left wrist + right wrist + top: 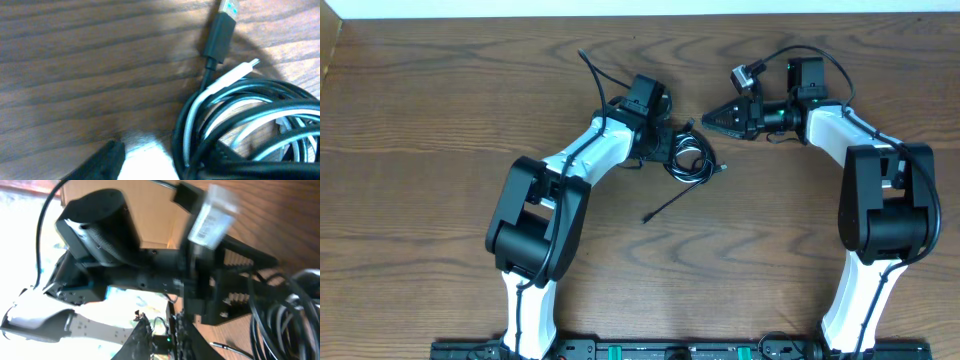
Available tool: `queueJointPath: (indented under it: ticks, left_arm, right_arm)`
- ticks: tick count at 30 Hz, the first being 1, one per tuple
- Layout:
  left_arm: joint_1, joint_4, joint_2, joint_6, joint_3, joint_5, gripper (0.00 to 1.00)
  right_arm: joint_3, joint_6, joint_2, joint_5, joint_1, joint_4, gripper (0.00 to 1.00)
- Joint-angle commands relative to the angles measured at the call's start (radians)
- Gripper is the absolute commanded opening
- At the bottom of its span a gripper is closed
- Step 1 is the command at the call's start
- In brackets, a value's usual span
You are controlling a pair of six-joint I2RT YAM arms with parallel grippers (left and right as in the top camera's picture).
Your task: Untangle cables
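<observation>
My left gripper touches the coiled cables. Only one fingertip shows, but its jaws stand about half open. The black plug is cropped. My right gripper, jaws together, hovers just beside the coil.

**Cable coil between two grippers at the far middle of the table**

The cables lie in a loose coil on the table, toward its far middle. The left gripper sits just beside the coil on its left; whether they touch cannot be told. The right gripper is just behind the coil and slightly right, its tip pointing left. One cable end runs out from the coil toward the near left, flat on the table. In the left wrist view, a plug lies just outside the coil, and a second plug lies beside it against the outer loop.
</observation>
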Motion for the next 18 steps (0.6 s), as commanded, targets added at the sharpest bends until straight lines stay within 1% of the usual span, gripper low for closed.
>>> queueJointPath:
  ticks: [1, 5, 8, 11, 14, 18]
  left_arm:
    - [0.013, -0.022, -0.106, 0.002, 0.017, -0.018, 0.63]
    - [0.013, -0.074, -0.185, -0.008, 0.017, -0.018, 0.64]
    - [0.013, -0.149, -0.199, -0.063, 0.017, -0.018, 0.64]
    - [0.01, -0.186, -0.18, -0.066, 0.014, -0.008, 0.64]
    - [0.008, -0.17, -0.15, -0.066, 0.014, 0.045, 0.64]
    - [0.007, -0.151, -0.09, -0.078, 0.014, 0.092, 0.64]
  right_arm:
    - [0.006, -0.108, -0.027, 0.124, -0.011, -0.081, 0.18]
    - [0.006, -0.205, -0.027, 0.344, -0.01, -0.196, 0.18]
    - [0.006, -0.296, -0.027, 0.465, -0.011, -0.301, 0.15]
    - [0.006, -0.381, -0.027, 0.501, -0.009, -0.401, 0.14]
    - [0.006, -0.443, -0.027, 0.514, 0.001, -0.489, 0.15]
    - [0.006, -0.449, -0.027, 0.554, 0.03, -0.57, 0.15]
